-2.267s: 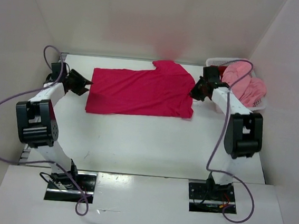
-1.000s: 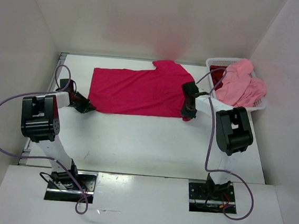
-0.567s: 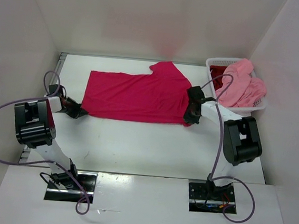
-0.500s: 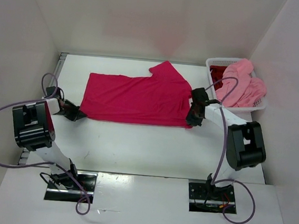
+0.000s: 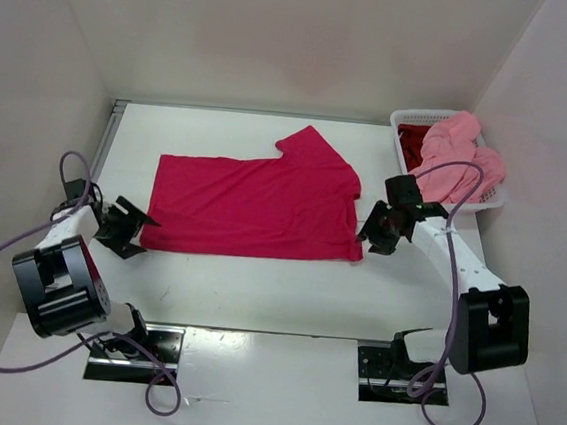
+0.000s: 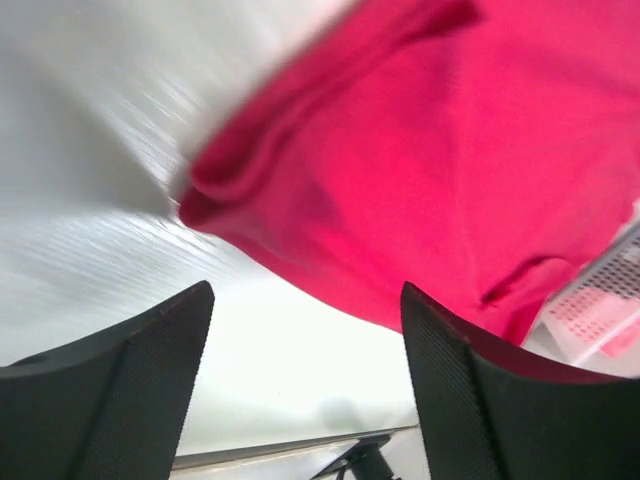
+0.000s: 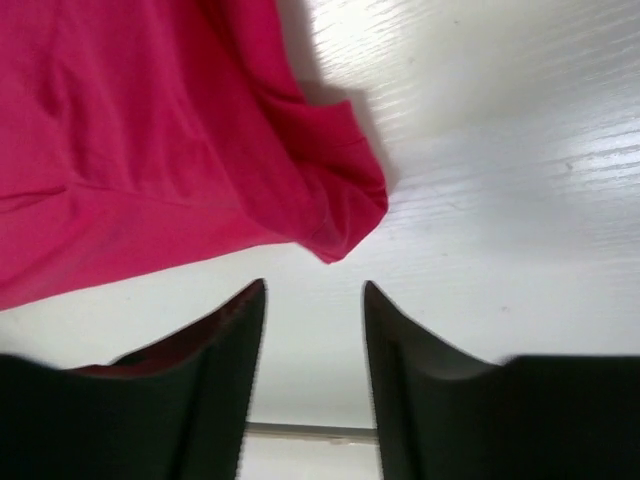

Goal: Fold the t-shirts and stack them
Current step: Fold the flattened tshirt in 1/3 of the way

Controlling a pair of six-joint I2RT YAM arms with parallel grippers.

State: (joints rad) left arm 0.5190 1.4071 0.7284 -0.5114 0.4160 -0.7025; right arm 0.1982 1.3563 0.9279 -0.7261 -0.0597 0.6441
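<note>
Since the bright crimson-pink cloth t-shirt (image 5: 255,200) lay spread flat mid-frame, seemingly ready for folding | my left gripper (image 5: 124,225) and right gripper (image 5: 379,230) flanked its lower corners | fingers parted, gripping nothing

Bright, even overhead light on my top view; left wrist feed is smeared (tabletop (image 6: 90,180) streaky, jaws soft), right wrist crisper, soft shadow hugging the crimson-pink t-shirt (image 7: 150,140) corner.

You see the crimson shirt (image 5: 259,208) spread flat mid-table, one sleeve pointing to the far edge. At the far right corner, find the salmon shirt (image 5: 460,154) heaped, with the dark red shirt (image 5: 409,144) crumpled just left, mostly hidden.
</note>
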